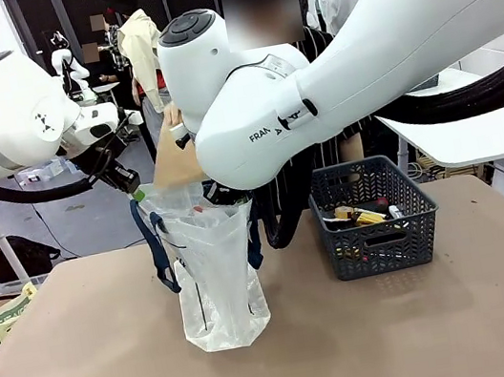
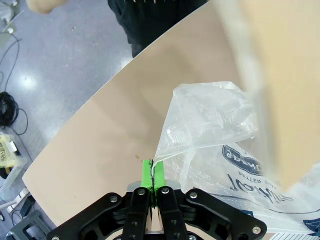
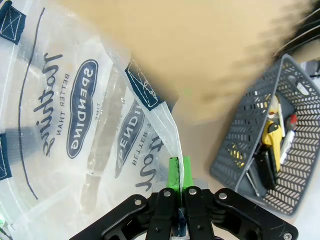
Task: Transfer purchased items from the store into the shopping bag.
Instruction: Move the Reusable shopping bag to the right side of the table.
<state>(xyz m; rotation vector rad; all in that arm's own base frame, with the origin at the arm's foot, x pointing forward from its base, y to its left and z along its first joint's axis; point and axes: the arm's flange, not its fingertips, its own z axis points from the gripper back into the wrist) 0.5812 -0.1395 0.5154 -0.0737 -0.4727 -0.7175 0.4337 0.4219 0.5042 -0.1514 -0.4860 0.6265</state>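
Clenching on opposite edges of the rim of the tall see-through whitish plastic shopping bag (image 1: 216, 272), left jaws and right jaws spread its mouth upward; small yellow, white and red purchased items (image 1: 361, 217) lie in the dark grey lattice basket (image 1: 378, 250) right of the bag, nearer the right arm.

Shopping bag (image 1: 214, 282) upright at centre frame, basket (image 1: 379, 252) just to its right.
The see-through whitish bag, with navy handles and blue print, stands on the counter (image 1: 89, 371), its mouth open. The dark grey lattice basket holds yellow, white and red items (image 1: 361, 217).
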